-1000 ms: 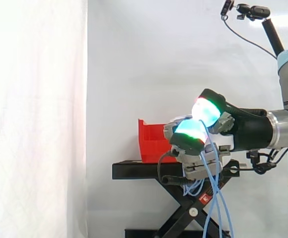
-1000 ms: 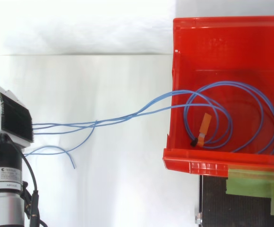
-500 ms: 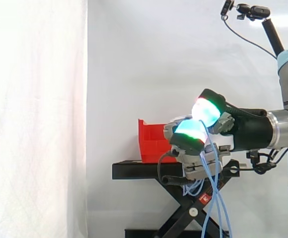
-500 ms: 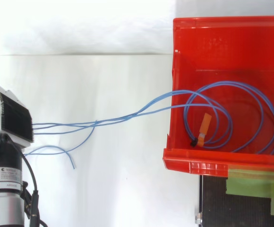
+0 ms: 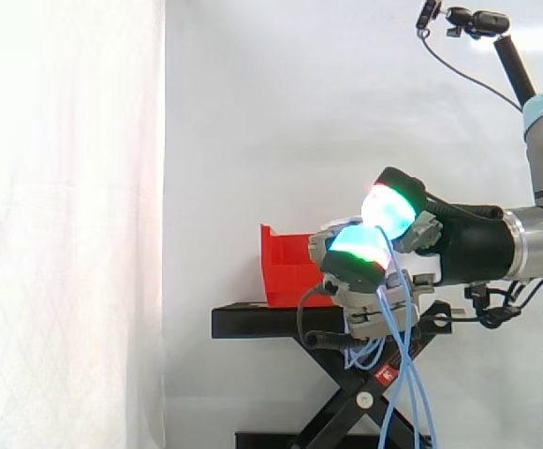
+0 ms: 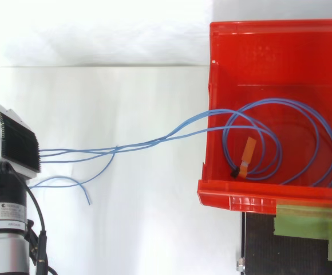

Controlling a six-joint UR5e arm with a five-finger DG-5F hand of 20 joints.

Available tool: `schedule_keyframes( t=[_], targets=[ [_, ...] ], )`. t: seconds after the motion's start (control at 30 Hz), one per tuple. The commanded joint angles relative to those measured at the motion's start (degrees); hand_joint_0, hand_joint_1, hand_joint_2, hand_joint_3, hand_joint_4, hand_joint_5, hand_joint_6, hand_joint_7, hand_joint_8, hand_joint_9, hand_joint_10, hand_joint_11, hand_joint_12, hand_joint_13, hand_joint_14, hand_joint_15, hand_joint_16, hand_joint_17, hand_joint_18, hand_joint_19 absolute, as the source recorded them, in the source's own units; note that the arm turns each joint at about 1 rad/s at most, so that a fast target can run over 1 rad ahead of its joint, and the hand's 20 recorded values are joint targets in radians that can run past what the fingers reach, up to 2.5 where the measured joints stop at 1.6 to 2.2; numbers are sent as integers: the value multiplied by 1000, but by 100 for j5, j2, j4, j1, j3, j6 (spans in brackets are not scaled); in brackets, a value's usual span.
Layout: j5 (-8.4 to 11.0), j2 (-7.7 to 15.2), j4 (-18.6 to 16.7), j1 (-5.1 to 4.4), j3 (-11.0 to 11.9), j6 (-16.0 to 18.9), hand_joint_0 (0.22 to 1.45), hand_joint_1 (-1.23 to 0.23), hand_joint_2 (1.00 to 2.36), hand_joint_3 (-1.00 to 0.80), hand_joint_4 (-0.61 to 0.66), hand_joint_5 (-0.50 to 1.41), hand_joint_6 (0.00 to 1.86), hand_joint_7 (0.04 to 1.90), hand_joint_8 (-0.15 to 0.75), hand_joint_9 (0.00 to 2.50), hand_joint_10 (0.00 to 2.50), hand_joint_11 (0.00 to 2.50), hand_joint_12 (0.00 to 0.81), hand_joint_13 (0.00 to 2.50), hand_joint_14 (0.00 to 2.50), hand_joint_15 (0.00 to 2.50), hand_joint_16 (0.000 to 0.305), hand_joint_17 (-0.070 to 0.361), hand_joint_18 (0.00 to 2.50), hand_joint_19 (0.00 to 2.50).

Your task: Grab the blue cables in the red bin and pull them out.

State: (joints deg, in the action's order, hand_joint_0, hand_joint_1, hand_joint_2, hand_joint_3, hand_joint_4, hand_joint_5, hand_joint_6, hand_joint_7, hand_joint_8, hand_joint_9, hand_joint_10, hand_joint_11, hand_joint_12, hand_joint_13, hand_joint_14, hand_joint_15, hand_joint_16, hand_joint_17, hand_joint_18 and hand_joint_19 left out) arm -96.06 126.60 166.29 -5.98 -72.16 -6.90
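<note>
From the side we see a white fabric curtain filling the left, and a small black camera on a black pole high at the right. A black scissor-lift stand carries the red plastic bin. The robot's hand sits in front of the stand's right part, so the bin's right end is hidden from us. The hand is clenched on the thin blue cables: its fingers curl, the pads glow green and red, and the strands come out between them and hang down across the stand's crossed legs to the bottom edge. From above, the red plastic bin takes up the right side. A strip of green tape lies on the stand's black top just below the bin's lower rim. Inside the bin the thin blue cables lie in loose loops on its floor, and a small orange tag sits on one strand just above a dark tip. Several strands pass over the bin's left wall and stretch leftward across the white background. They reach a white block with a black ribbed face at the end of the arm. One loose end curls just below those strands, near the block.
</note>
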Motion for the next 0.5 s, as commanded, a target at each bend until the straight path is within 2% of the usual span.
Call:
schedule_keyframes(
  t=[0.0, 0.47],
  targets=[
    [0, 5, 0, 0, 0, 0, 946, -888, 1000, -1000, -11, 883, 551, 782, 236, 1150, 29, 896, 284, 1260, 1355, 1550, 40, 89, 1252, 1740],
    [0, -4, 0, 0, 0, 0, 946, -888, 1000, -1000, -3, 883, 549, 783, 232, 1147, 30, 904, 289, 1260, 1347, 1579, 40, 90, 1246, 1741]
  ],
)
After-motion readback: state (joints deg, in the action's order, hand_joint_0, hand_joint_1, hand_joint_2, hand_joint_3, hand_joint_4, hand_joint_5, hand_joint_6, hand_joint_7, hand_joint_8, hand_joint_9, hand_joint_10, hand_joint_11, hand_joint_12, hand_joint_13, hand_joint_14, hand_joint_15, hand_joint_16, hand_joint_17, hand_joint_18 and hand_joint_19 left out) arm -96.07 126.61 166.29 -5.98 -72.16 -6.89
